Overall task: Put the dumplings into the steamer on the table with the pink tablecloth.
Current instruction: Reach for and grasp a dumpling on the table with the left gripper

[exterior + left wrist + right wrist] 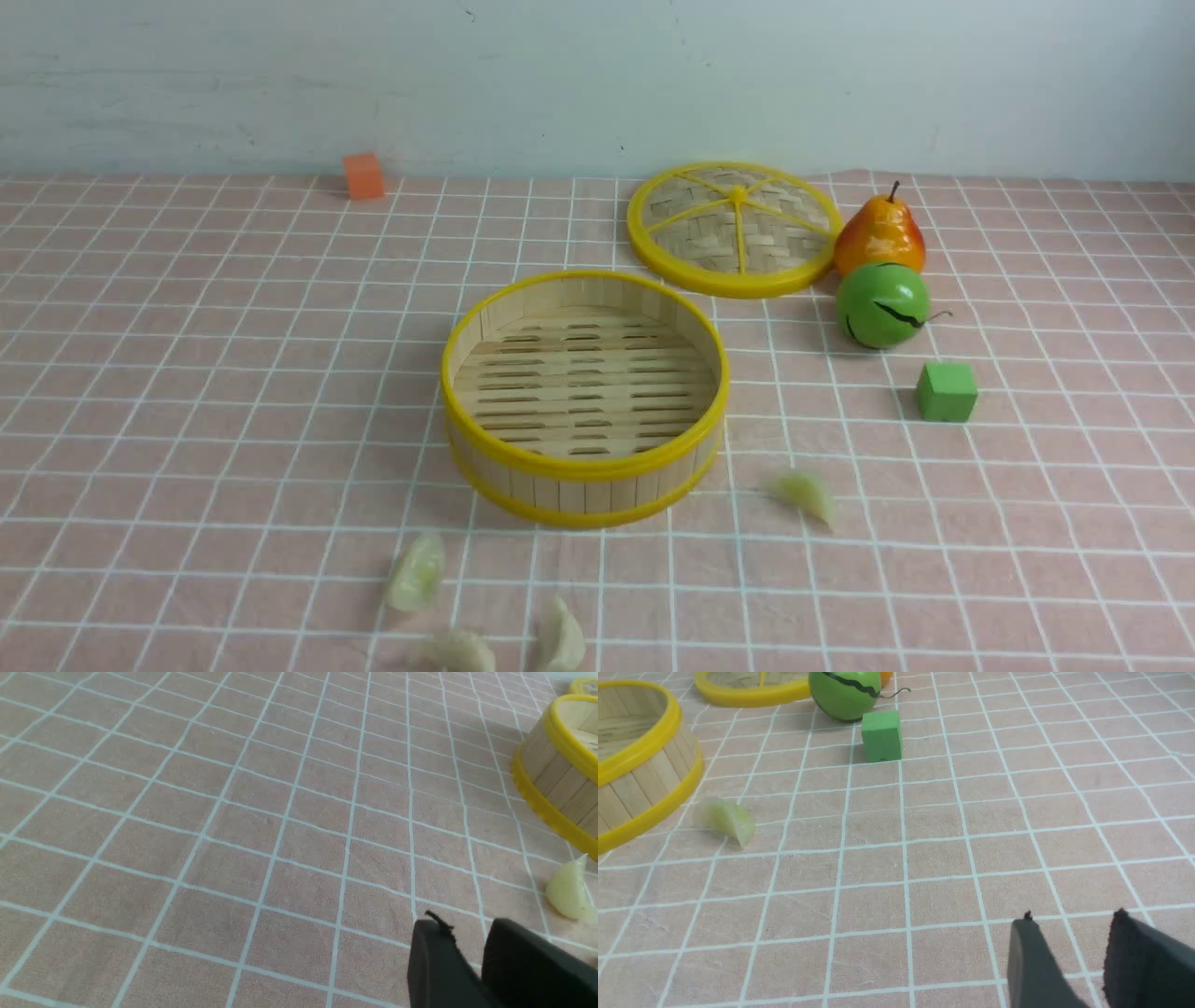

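The steamer [583,471] stands empty in the middle of the pink grid tablecloth [187,392]. Three dumplings lie in front of it at the near edge [417,571], [457,651], [560,639]. Another dumpling [805,493] lies by its front right. Neither gripper shows in the front view. The left gripper [467,928] hovers over bare cloth, slightly open and empty, with a dumpling [567,891] and the steamer [556,765] off to one side. The right gripper [1073,921] is open and empty over cloth, far from a dumpling [726,819] beside the steamer [640,765].
The flat woven lid [733,229] lies behind the steamer to the right. A pear [879,233], a green ball [882,303] and a green cube [946,391] sit at the right. An orange cube [363,175] is at the far back left.
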